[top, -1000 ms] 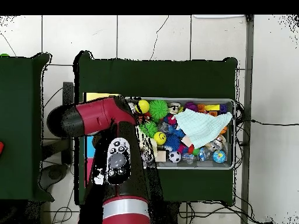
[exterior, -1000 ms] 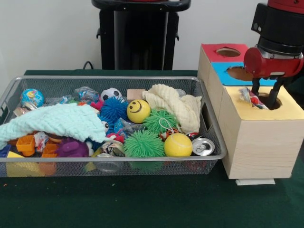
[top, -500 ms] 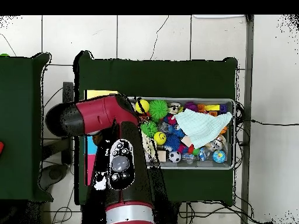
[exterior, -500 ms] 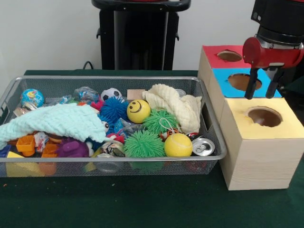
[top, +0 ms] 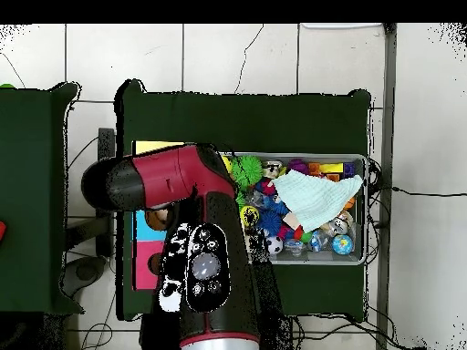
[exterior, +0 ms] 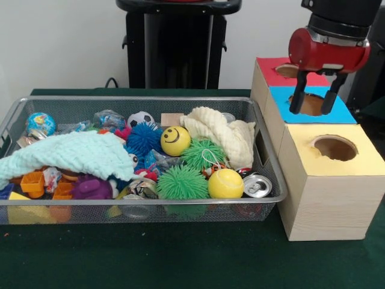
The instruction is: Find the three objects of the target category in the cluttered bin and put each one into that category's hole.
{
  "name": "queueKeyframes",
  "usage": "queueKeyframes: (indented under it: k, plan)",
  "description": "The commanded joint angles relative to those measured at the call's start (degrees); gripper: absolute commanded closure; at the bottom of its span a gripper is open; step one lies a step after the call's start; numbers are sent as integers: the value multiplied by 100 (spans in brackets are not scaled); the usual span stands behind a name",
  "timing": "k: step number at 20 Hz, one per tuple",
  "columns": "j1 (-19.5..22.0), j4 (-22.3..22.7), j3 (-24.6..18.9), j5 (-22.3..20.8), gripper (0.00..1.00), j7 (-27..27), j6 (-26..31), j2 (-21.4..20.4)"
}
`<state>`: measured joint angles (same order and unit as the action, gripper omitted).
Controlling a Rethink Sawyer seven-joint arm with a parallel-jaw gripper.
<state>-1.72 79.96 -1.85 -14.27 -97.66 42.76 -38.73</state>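
Two fingers apart, nothing held: gripper (exterior: 313,111) at upper right, raised above the blue-topped box (exterior: 337,111), likely clearing the hole (exterior: 334,147) toward the bin (exterior: 264,150).

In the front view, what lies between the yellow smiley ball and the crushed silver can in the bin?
A green spiky ball and the yellow tennis ball lie between the yellow smiley ball and the crushed silver can, front view.
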Motion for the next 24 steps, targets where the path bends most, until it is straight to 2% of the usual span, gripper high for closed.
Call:
queueKeyframes:
  k: [1, 10, 13, 19, 24]
  plan:
    - [204, 495, -345, -287, 0, 545, 673, 69]
    - [478, 582, -532, -375, 0, 806, 340, 188]
    - [616, 550, -554, -590, 0, 1000, 152, 306]
    - [1252, 827, -952, -817, 0, 1661, -48, 221]
    - [1739, 789, -1275, -1031, 0, 1842, -82, 303]
